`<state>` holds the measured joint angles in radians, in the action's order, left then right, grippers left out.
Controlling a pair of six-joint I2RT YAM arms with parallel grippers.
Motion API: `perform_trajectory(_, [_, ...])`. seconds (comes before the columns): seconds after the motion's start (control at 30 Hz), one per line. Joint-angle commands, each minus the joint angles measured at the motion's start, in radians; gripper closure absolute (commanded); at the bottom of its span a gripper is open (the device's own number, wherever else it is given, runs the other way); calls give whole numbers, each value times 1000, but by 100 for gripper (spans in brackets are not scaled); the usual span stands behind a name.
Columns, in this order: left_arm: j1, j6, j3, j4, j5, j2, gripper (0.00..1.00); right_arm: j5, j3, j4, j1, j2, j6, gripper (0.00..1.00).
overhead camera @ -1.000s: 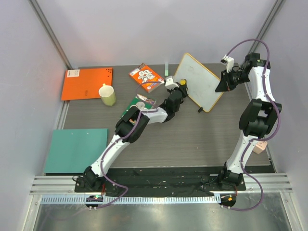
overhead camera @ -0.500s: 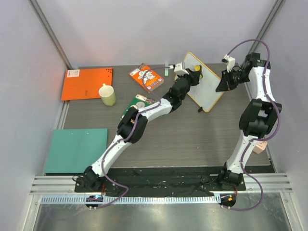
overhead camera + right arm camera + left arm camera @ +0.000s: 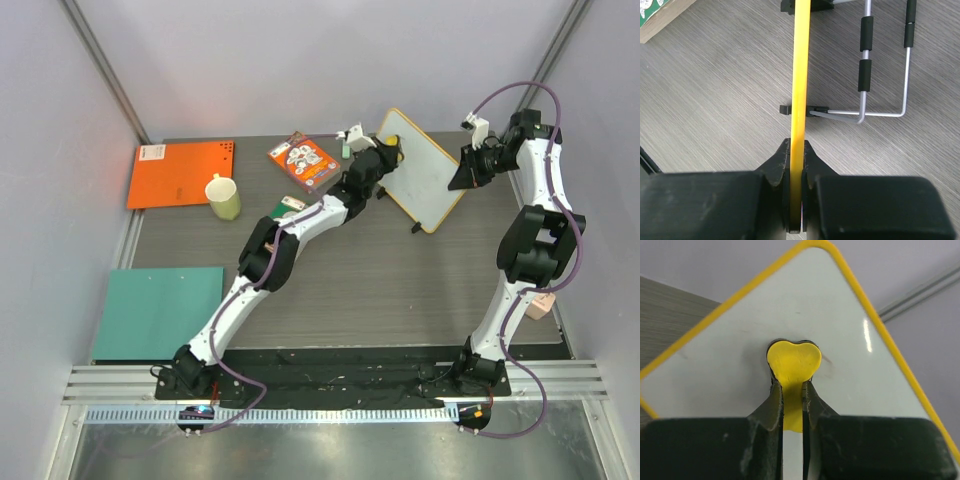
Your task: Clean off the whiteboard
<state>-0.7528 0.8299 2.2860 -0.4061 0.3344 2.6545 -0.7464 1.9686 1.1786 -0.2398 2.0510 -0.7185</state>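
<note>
The whiteboard (image 3: 425, 170), white with a yellow-orange frame, stands tilted at the back right of the table. My right gripper (image 3: 462, 176) is shut on its right edge; the right wrist view shows the yellow frame (image 3: 800, 85) edge-on between my jaws. My left gripper (image 3: 388, 150) is shut on a yellow heart-shaped eraser (image 3: 793, 360) and presses it against the board face (image 3: 730, 340) near the board's upper left part. Only faint smudges show on the board around the eraser.
An orange sheet (image 3: 181, 172), a pale yellow mug (image 3: 223, 196) and a teal sheet (image 3: 158, 311) lie on the left. A red picture card (image 3: 303, 160) and a green card (image 3: 287, 210) lie near the left arm. The board's wire stand (image 3: 885, 75) rests behind it.
My left gripper with the eraser went up and right onto the board face, then slid back left along its upper part. The right arm and board stayed still.
</note>
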Motion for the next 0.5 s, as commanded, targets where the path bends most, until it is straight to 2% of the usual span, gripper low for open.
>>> perform_trajectory(0.0, [50,28,-31,210,48,33,100,35,-85,288,68,54,-165,99])
perform_trajectory(0.27, [38,-17,64,129,-77,65,100,36,-99,282,68,49,-162,99])
perform_trajectory(0.47, [-39,-195,40,24,-121,6,100,35,-96,277,68,52,-159,99])
